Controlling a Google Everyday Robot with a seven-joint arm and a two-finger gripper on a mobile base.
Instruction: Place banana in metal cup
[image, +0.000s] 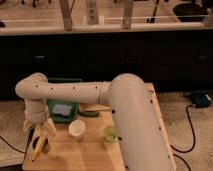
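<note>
The banana (37, 146) is slim and yellow. It stands tilted at the table's front left corner, its upper end just under my gripper (38, 128). The metal cup (45, 147) shows as a small dark round shape right against the banana's lower half, mostly hidden by it. I cannot tell whether the banana's end is inside the cup. The gripper hangs straight above them, and its two pale fingers (50, 126) are spread to either side of the banana's top, not closed on it.
A white cup (76, 129) and a light green cup (109, 133) stand on the wooden table (85, 157) to the right. A green tray (62, 107) and a dark green elongated item (90, 113) lie behind them. My arm (125, 100) spans the table's right side.
</note>
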